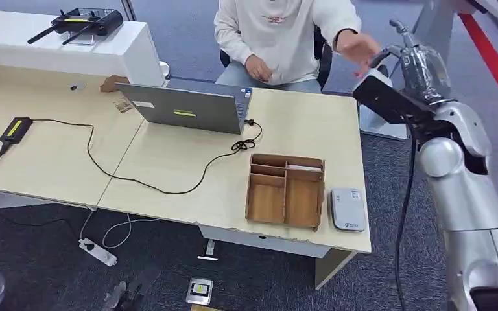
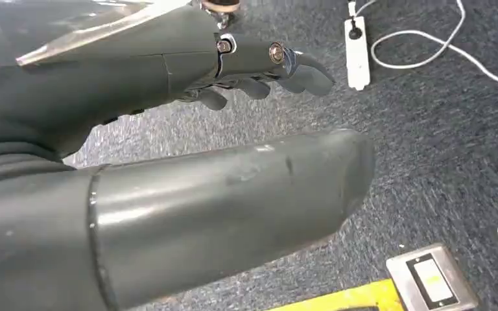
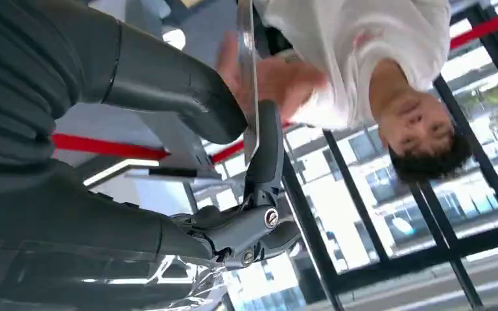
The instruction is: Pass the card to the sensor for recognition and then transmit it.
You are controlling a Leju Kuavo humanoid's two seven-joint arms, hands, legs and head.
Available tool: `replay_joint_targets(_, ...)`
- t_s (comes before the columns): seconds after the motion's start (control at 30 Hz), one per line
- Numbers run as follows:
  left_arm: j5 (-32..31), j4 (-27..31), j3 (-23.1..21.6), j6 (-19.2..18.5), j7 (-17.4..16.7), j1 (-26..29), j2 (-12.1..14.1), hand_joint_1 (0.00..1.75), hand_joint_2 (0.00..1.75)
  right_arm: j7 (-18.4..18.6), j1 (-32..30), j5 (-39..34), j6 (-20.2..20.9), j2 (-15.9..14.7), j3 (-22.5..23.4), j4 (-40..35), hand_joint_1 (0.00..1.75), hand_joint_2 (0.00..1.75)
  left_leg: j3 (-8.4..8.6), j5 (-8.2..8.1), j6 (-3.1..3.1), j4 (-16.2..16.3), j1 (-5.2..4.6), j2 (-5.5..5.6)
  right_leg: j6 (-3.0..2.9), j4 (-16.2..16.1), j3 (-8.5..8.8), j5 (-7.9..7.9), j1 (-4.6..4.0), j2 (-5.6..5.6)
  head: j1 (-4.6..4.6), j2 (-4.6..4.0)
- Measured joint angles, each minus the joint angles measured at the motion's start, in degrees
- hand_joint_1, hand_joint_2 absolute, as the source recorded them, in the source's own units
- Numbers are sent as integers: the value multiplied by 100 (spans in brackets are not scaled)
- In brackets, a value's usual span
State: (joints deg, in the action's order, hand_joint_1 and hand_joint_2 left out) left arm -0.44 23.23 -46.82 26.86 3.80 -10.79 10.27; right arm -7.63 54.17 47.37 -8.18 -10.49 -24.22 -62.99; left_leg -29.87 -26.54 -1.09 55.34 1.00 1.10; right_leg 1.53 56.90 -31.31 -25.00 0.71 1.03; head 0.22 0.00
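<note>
Grey carpet is seen beneath the left hand (image 2: 259,71), held apart and empty. At five o'clock on the desk (image 1: 298,116), the sensor (image 1: 347,208) lies beside a wooden organiser (image 1: 285,191). At two o'clock, the card (image 3: 249,78) is pinched edge-on by the right hand (image 1: 415,61), met by a person's hand (image 1: 358,48).

- Floor (image 1: 168,278) is covered w/ dark blue-grey carpet; a red stripe (image 1: 493,58) is laid along it at far right.
- Two light wood desks (image 1: 52,155) are set side by side, w/ white edging.
- A white raised counter (image 1: 58,48) is placed at the back left of the desks.
- A white power strip (image 1: 97,251) w/ white cable is seen on the carpet under the desk edge.
- A metal floor box (image 1: 200,291) is set into the carpet near a yellow strip.
- Large windows (image 3: 389,214) w/ dark frames are seen in right wrist view; bright daylight comes through.
</note>
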Motion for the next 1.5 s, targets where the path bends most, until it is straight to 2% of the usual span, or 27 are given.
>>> replay_joint_targets(0.1, -13, -48, 7, -2, 2, -27, -13, 0, 0, -268, 396, 91, -205, 4, 2, 486, 175, 175, -2, 0, 0, -1, 0, -2, -1, 1, -1, 0, 0, 0, 0, 0)
replay_joint_targets(0.3, 92, -116, 68, -236, 166, -38, 22, 0, 0, -516, 1091, 244, -288, 227, -33, 1640, 175, 175, -7, 0, 0, -2, 2, 3, -1, 2, -2, 0, -1, -3, 0, 0)
replay_joint_targets(0.47, 153, -146, 94, -389, 225, -21, 68, 0, 0, -609, 1403, 310, -275, 518, -68, 2312, 175, 175, -8, 0, 0, -2, 5, 2, -1, 3, -3, 0, -4, -3, 4, 0)
replay_joint_targets(0.73, 343, -146, 159, -520, 232, 41, 190, 0, 0, -704, 1557, 301, -266, 935, -125, 2937, 175, 175, -10, 0, -1, -2, 5, 2, -2, 4, -5, -1, -7, -5, 2, 0)
replay_joint_targets(0.77, 356, -144, 171, -531, 234, 60, 197, 0, 0, -706, 1557, 297, -268, 965, -133, 2961, 65, 175, -11, 0, -1, -2, 5, 1, -2, 4, -5, -1, -7, -5, 2, 0)
replay_joint_targets(0.8, 383, -144, 181, -535, 234, 79, 210, 0, 0, -706, 1565, 293, -271, 997, -138, 2994, 0, 175, -12, 0, -1, -2, 5, 2, -1, 4, -6, -1, -7, -5, 4, 0)
replay_joint_targets(1.07, 603, -50, 201, -568, 181, 230, 334, 0, 0, -843, 1642, 201, -526, 1237, -179, 3265, 0, 175, -11, -1, -1, -1, 5, 0, -2, 4, -8, -2, -7, -4, 0, 0)
replay_joint_targets(1.3, 638, 313, 184, -671, -381, 273, 551, 0, 0, -1029, 1838, 15, -809, 1318, -181, 3398, 0, 175, -6, 0, -1, -1, 5, 1, -3, 4, -6, -1, -7, -3, 0, 0)
replay_joint_targets(1.4, 662, 495, 175, -647, -433, 346, 638, 0, 0, -1255, 1886, -13, -1400, 1310, -181, 3424, 0, 175, -4, 0, -2, 1, 5, 0, -3, 4, -8, -1, -9, -2, 2, 0)
replay_joint_targets(1.5, 774, 680, 168, -546, -512, 444, 739, 0, 0, -1591, 1984, 15, -2357, 1191, -168, 3427, 0, 175, -4, -1, -1, 2, 2, 0, -3, 3, -12, -1, -9, -1, 7, 0)
